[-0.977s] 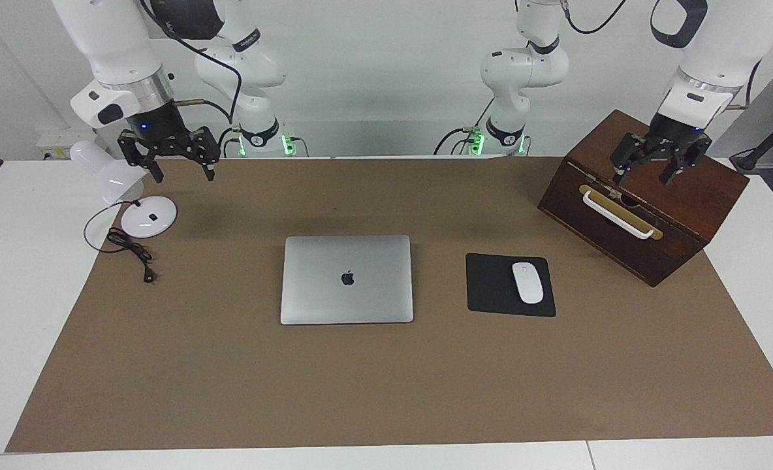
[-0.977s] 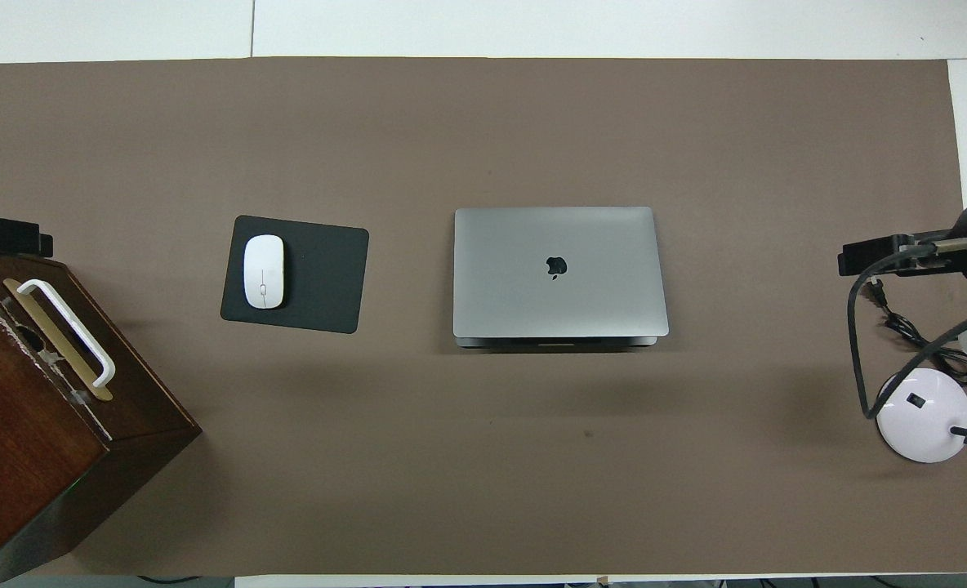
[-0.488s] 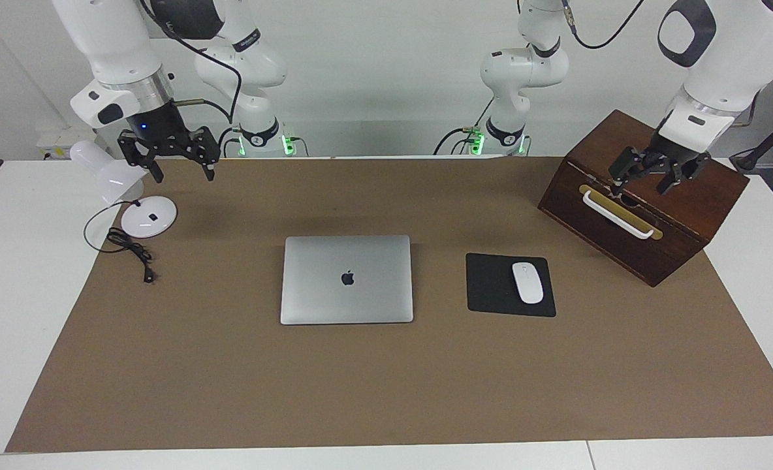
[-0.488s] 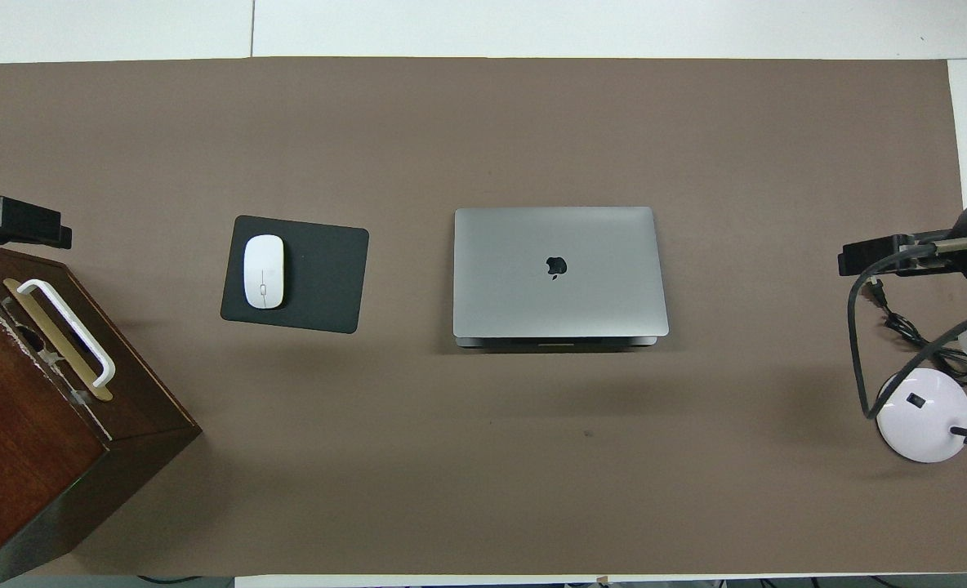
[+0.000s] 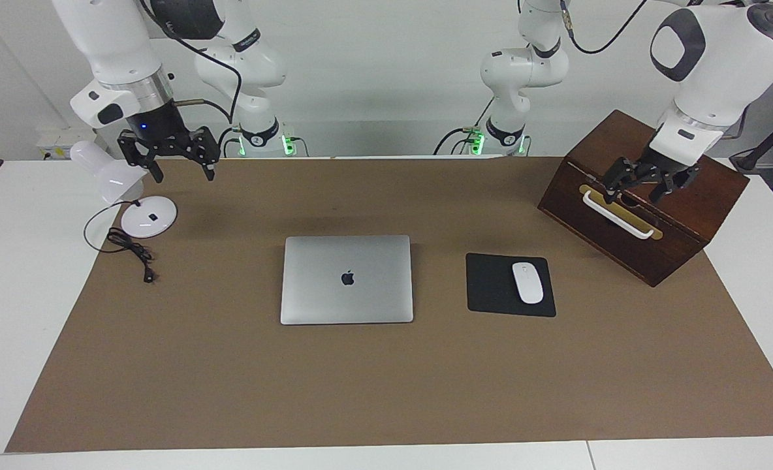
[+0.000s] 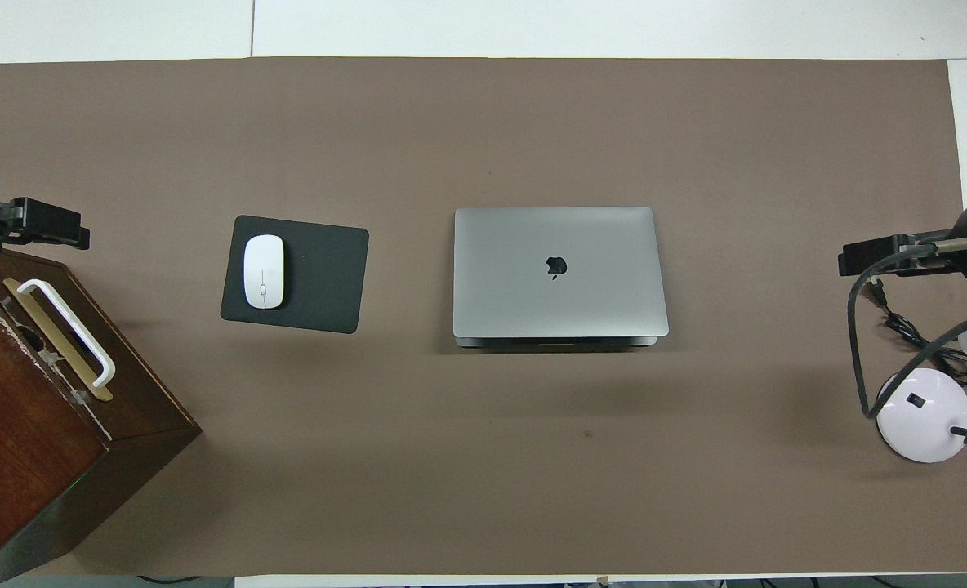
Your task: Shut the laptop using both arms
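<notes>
The laptop [image 5: 347, 279] lies flat near the middle of the bench [image 5: 27, 261], on the brown mat [image 5: 386, 385], lid down with the dark logo facing up. In the overhead view a thin sliver of its base shows under the lid edge nearest the robots. Nothing rests on it.

Beside it, toward the left arm's end, sits a black mouse pad [image 5: 491, 284] carrying a white mouse [image 5: 527, 282]. Nearer the robots at that end stands a dark wooden box [image 5: 641, 196] with a white handle [image 5: 618, 215]. At the right arm's end are a white desk lamp [image 5: 125, 196] and its black cord [image 5: 128, 251].

The left pincer [image 5: 641, 184] hangs over the box, just above the handle, fingers spread and released, holding nothing. The right pincer [image 5: 176, 160] hangs over the mat's edge beside the lamp, fingers likewise spread and empty. Both pincers are well apart from the laptop, 1 toward each end, with the mouse pad and mouse between the left one and the laptop.
</notes>
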